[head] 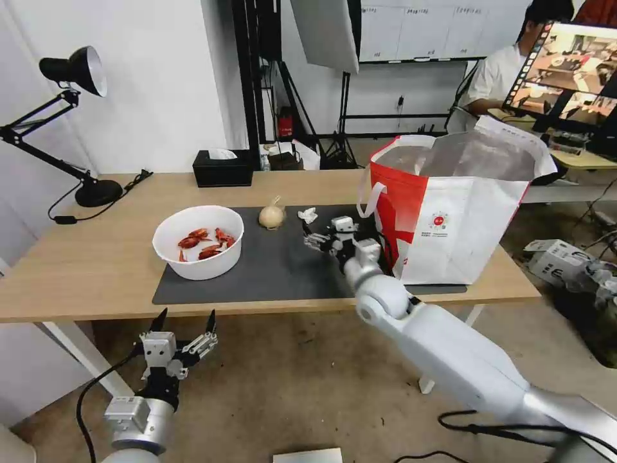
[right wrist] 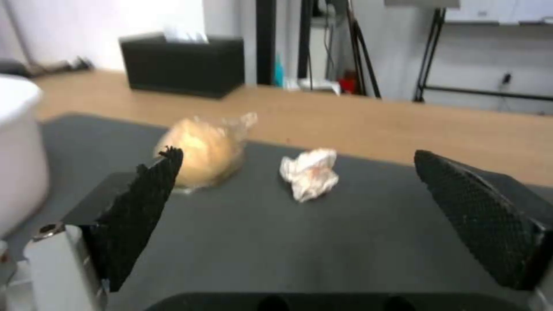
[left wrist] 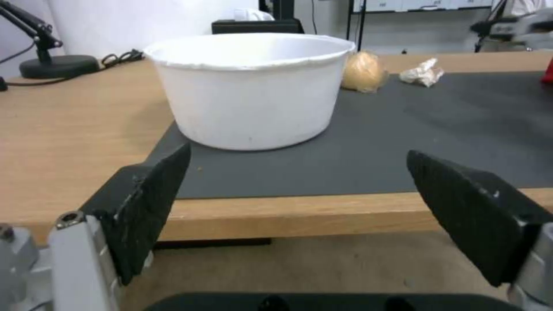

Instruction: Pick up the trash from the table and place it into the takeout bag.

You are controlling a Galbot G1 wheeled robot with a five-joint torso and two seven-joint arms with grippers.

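Trash sits on the dark mat [head: 270, 270] of the wooden table [head: 83, 270]. White bowl [head: 199, 242] toward the mat's left end, red crayfish shells [head: 204, 242] in the bottom. Beige knotted lump [head: 271, 216] near the mat's far edge, beside the bowl's far right. Crumpled tissue [head: 308, 215] just right of the lump, apart from it; both lie flat on the mat.

Takeout bag [head: 450, 218] stands upright at the mat's right end, mouth open, silver lining showing, white loop handle hanging on its left face, round red logo on the front.

Right gripper [head: 311, 238] out over the mat, between the tissue and the bag, close to the bag's left side. Fingers spread wide, nothing between them. Right wrist view: tissue [right wrist: 309, 172] lies ahead between the two fingertips, lump [right wrist: 203, 149] partly behind one finger.

Left gripper [head: 186, 319] low, in front of the table's near edge, a little above tabletop level, on the bowl's side. Fingers wide apart, empty. Left wrist view: bowl [left wrist: 252, 88] straight ahead.

Black tissue box [head: 223, 168] at the far edge of the table; black desk lamp [head: 71, 122] at the far left.
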